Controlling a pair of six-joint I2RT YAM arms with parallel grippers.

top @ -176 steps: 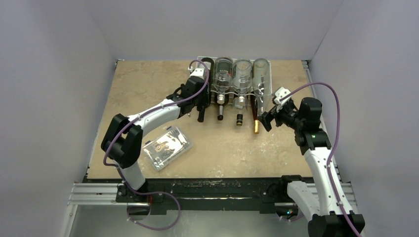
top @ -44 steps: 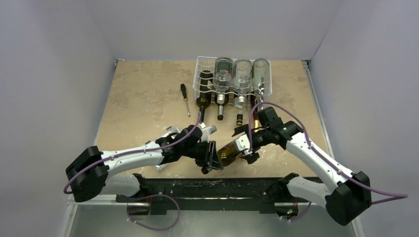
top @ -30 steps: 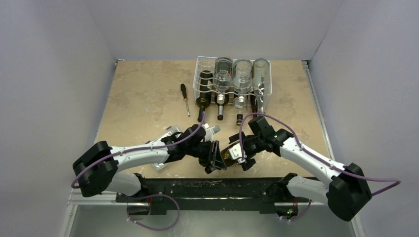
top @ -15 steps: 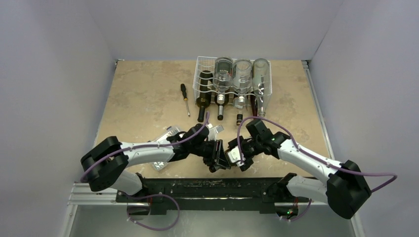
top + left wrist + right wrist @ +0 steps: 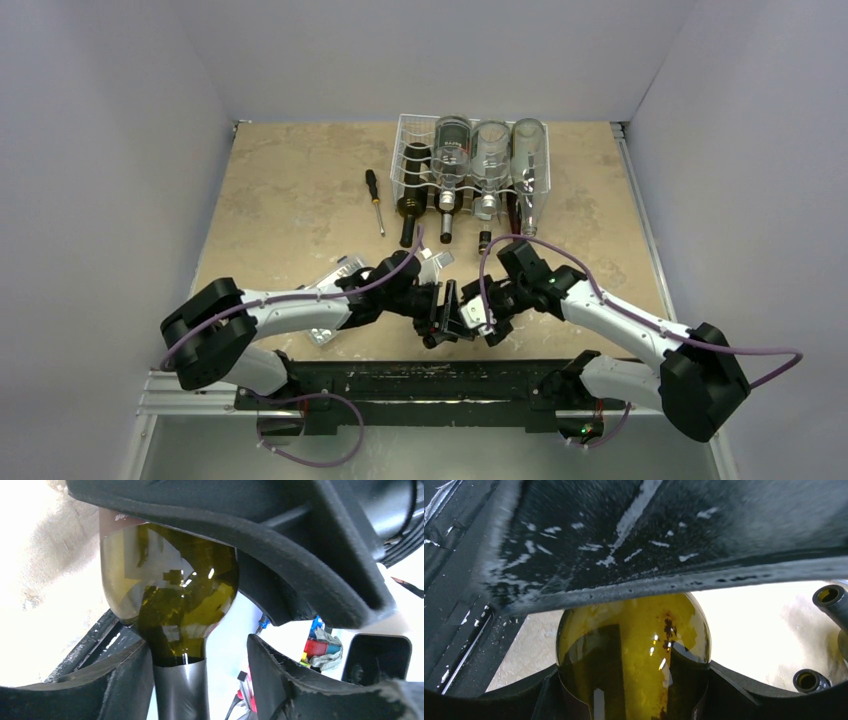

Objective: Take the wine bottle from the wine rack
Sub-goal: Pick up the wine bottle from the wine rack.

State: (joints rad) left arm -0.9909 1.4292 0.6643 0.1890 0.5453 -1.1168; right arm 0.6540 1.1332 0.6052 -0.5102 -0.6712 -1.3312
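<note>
Our left gripper [image 5: 442, 318] and right gripper [image 5: 472, 320] meet tip to tip above the near edge of the table [image 5: 290, 190]. Little shows of the bottle [image 5: 457, 322] between them. At the far edge, the rack [image 5: 405, 150] carries several other bottles [image 5: 490, 160], necks toward us. A screwdriver [image 5: 375, 200] lies just left of the rack. Our left arm crosses over a clear box [image 5: 343, 268].

We see a tan, mottled table [image 5: 290, 180] filling the middle of the frame. At upper centre a white wire rack [image 5: 402, 150] sits on it. A screwdriver [image 5: 374, 198] lies left of the rack, apart from it. At lower left lies a clear box [image 5: 340, 268], partly hidden.
</note>
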